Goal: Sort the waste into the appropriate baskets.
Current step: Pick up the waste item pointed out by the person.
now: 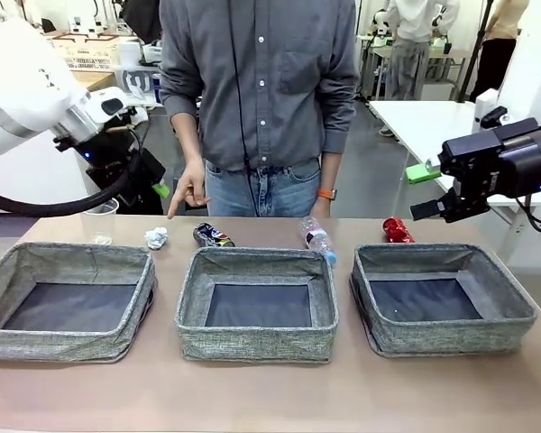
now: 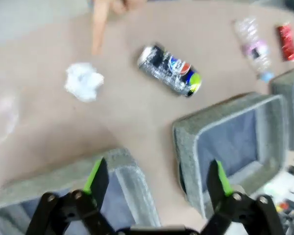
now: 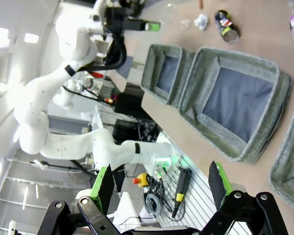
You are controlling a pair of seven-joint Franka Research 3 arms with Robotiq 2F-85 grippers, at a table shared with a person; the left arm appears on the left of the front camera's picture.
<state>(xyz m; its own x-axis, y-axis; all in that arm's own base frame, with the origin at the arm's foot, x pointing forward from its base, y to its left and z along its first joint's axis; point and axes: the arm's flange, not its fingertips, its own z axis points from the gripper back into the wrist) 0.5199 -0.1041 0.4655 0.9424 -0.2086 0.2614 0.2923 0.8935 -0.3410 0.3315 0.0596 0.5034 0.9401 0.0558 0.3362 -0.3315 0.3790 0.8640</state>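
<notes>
Three grey baskets in a row on the near side of the brown table (image 1: 252,397): left basket (image 1: 0,280), middle basket (image 1: 191,298), right basket (image 1: 514,298). Dark flat bottoms showing in all three.

Litter in a line just behind the baskets, on the far side. From left to right:
- clear cup (image 1: 99,221), standing up, behind the left basket
- white paper ball (image 1: 156,237), just right of the cup
- squashed dark can (image 1: 213,236), lying on its side, behind the far left corner of the middle basket
- clear bottle (image 1: 317,239) with a pink label, lying down, blue cap end right by the far right corner of the middle basket; touching or not, cannot tell
- squashed red can (image 1: 397,231), behind the far left part of the right basket

A person (image 1: 257,81) in a grey shirt at the far side of the table. One hand (image 1: 189,191) hanging down with a finger pointing at the table, between the paper ball and the dark can.

Left gripper (image 1: 158,185) up in the air on the far left, above and a bit behind the cup. Green fingers spread wide, holding nothing.

Right gripper (image 1: 426,191) up in the air on the right, above the red can and the far edge of the right basket. Fingers wide apart too, nothing between them.
</notes>
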